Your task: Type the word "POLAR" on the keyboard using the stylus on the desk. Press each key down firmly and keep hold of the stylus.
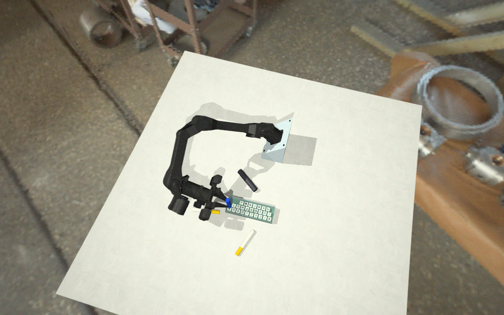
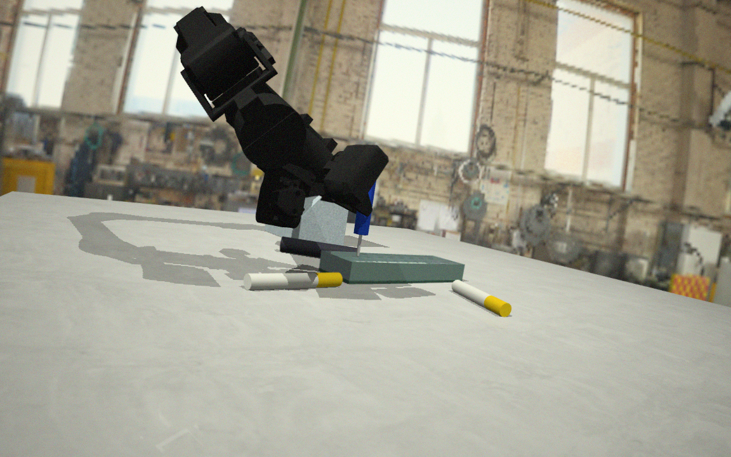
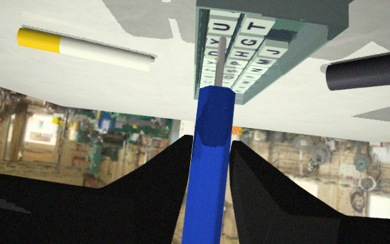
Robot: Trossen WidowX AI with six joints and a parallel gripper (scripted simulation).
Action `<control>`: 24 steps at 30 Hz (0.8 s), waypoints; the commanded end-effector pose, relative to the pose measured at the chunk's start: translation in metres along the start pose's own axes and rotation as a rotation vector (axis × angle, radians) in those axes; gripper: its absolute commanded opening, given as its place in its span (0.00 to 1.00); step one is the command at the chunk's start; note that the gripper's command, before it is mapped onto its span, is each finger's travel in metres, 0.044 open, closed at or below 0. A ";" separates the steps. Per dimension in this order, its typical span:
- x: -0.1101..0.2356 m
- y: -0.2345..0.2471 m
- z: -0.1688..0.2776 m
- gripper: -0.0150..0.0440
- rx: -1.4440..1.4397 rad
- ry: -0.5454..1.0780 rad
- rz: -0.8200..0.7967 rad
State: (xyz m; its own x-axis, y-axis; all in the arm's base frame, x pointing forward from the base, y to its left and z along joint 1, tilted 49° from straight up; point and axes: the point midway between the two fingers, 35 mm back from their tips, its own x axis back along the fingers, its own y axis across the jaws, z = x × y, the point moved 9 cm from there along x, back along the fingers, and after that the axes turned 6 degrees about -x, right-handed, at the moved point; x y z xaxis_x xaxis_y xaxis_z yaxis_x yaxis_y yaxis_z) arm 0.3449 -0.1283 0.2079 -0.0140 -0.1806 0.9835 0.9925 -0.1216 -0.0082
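My gripper [image 1: 228, 199] [image 2: 367, 211] [image 3: 211, 146] is shut on the blue stylus [image 1: 228, 202] [image 2: 362, 223] [image 3: 206, 190], whose thin grey tip points down. The green keyboard [image 1: 273, 216] [image 2: 405, 273] [image 3: 283, 9] has several rows of white letter keys. The stylus is at the keyboard's left end in the top view. In the wrist view the tip overlaps the X key [image 3: 215, 43], beside the U key [image 3: 221, 27]. In the exterior view the tip reaches down to the keyboard's top. I cannot tell whether it touches a key. The A key is hidden in the wrist view.
A white and yellow marker [image 1: 246, 242] [image 2: 480, 297] [image 3: 90, 52] lies near the keyboard. Another marker [image 1: 215, 211] [image 2: 283, 281] lies partly under the arm in the top view. A dark cylinder [image 1: 247, 180] [image 2: 306, 247] [image 3: 367, 70] lies between keyboard and arm base [image 1: 276, 155].
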 end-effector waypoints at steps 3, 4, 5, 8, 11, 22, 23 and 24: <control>0.000 0.001 0.000 0.39 0.006 -0.004 -0.001; 0.000 0.001 0.000 0.39 0.006 -0.004 -0.001; 0.000 0.001 -0.001 0.39 0.006 -0.004 -0.001; 0.002 0.001 -0.002 0.39 0.006 -0.004 -0.001; 0.002 0.001 -0.002 0.39 0.006 -0.004 -0.001; 0.002 0.001 -0.002 0.39 0.006 -0.004 -0.001; 0.002 0.000 -0.002 0.39 0.006 -0.004 -0.001; 0.002 0.000 -0.002 0.39 0.006 -0.004 -0.001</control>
State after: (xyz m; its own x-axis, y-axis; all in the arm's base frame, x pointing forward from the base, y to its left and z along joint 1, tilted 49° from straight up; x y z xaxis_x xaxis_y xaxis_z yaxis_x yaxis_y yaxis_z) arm 0.3453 -0.1305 0.2101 -0.0187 -0.1787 0.9837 0.9926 -0.1215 -0.0032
